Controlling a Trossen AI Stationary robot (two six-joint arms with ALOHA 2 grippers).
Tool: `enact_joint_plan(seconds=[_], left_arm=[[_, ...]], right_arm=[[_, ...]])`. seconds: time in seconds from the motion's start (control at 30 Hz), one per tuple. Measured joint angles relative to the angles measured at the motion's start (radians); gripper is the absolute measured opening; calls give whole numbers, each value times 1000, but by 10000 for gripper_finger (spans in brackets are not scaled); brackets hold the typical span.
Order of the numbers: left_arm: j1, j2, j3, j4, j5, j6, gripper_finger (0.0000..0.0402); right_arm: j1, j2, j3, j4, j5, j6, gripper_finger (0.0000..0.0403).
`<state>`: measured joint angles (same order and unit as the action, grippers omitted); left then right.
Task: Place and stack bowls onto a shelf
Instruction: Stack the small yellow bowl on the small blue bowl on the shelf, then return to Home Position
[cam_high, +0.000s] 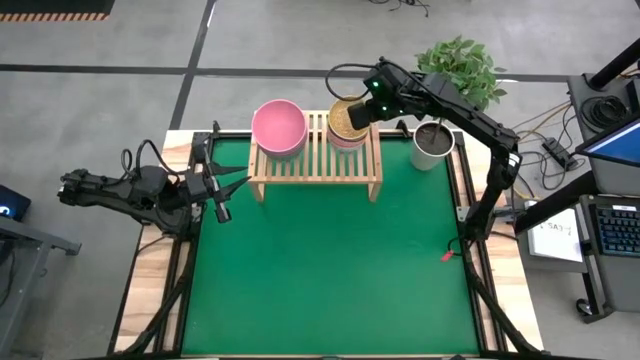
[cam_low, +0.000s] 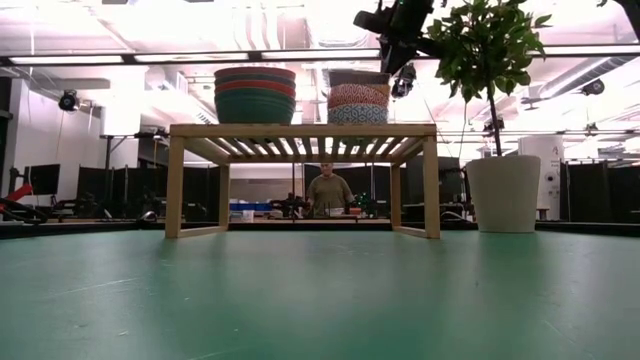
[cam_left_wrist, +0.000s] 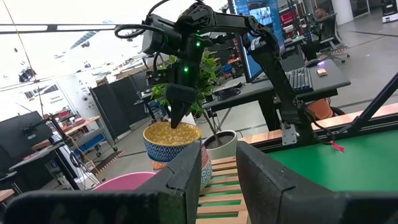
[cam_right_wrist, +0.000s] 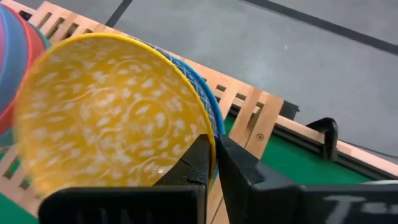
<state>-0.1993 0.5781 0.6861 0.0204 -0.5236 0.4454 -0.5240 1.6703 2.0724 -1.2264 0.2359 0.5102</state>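
The wooden shelf (cam_high: 315, 172) stands at the table's far edge on its short legs (cam_low: 175, 190). On its slatted top are two stacks of bowls. The left stack (cam_low: 255, 95) has a pink bowl (cam_high: 278, 128) on top. The right stack (cam_low: 358, 100) of patterned bowls is topped by a yellow bowl (cam_right_wrist: 106, 118), blue-patterned outside (cam_left_wrist: 171, 146). My right gripper (cam_right_wrist: 216, 162) is shut on that bowl's rim from above (cam_high: 354, 114). My left gripper (cam_left_wrist: 217, 180) stands open over the table's left edge (cam_high: 222, 192), holding nothing and pointing at the shelf. My right gripper pinches the yellow bowl's rim (cam_right_wrist: 207, 127) on its right side, one finger inside the bowl (cam_right_wrist: 198, 158) and one outside (cam_right_wrist: 239, 165). The fingers slant down from the far right. The bowl sits mouth up on top of the right stack (cam_left_wrist: 180, 165).
A white pot (cam_high: 432, 143) with a leafy plant (cam_low: 490, 45) stands just right of the shelf, close under my right arm. The green mat (cam_high: 330, 270) in front of the shelf is bare. A person (cam_low: 328, 192) sits far behind the table.
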Motion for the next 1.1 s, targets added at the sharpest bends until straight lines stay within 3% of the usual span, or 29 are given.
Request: enact_joint_plan(seconds=[0.13,0.63,0.87,1.1], left_arm=[[0,0,0,0,0,0,84],[0,0,0,0,0,0,84],[0,0,0,0,0,0,84],[0,0,0,-17,0,3,84]], right_arm=[[0,0,0,5,-1,2,25],[0,-2,10,36,-1,-8,147],[30,-3,72,86,0,-95,148],[164,-4,66,161,63,-278,114]])
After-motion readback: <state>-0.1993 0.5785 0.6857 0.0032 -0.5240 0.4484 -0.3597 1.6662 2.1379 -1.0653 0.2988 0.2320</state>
